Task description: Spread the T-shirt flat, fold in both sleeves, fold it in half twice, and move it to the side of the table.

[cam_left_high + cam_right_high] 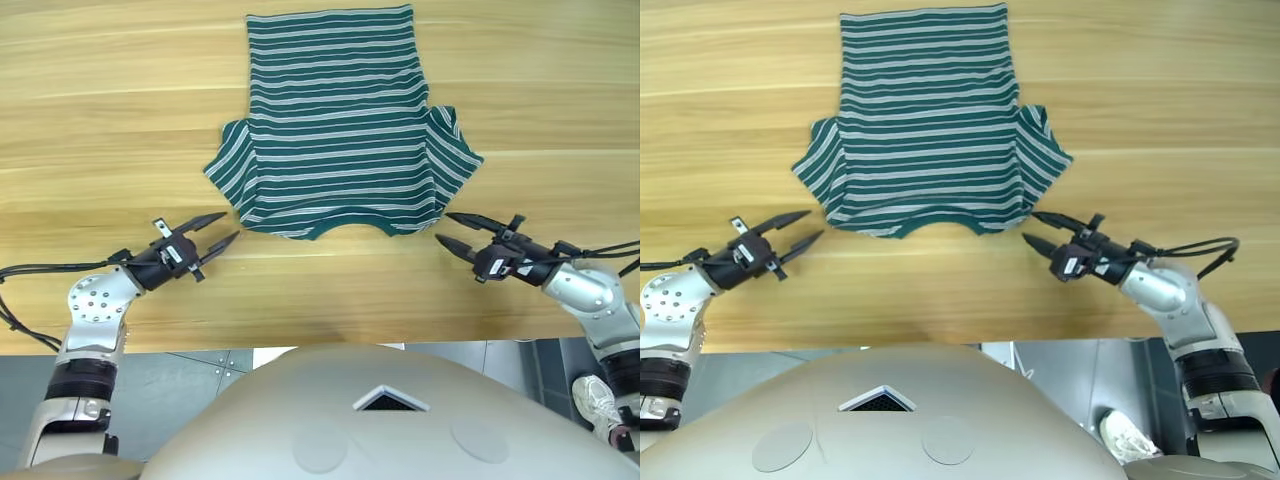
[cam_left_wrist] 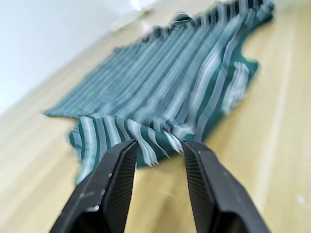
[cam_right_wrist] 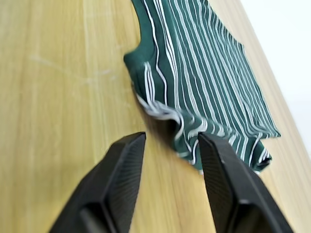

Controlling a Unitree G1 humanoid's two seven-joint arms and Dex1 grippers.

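Observation:
A dark green T-shirt (image 1: 340,120) with white stripes lies spread on the wooden table (image 1: 100,120), collar edge toward me, hem at the far side, both short sleeves sticking out at the sides. My left gripper (image 1: 226,229) hovers open just off the shirt's near left corner, holding nothing. My right gripper (image 1: 447,229) hovers open just off the near right corner, also holding nothing. In the left wrist view the shirt (image 2: 180,92) lies just beyond the two dark fingers (image 2: 116,184). In the right wrist view a rumpled shirt corner (image 3: 180,126) sits just past the fingertips (image 3: 131,150).
Bare wooden tabletop lies on both sides of the shirt and along the near edge (image 1: 300,340). Black cables (image 1: 40,268) trail from both wrists. Grey floor (image 1: 190,370) shows below the table's front edge.

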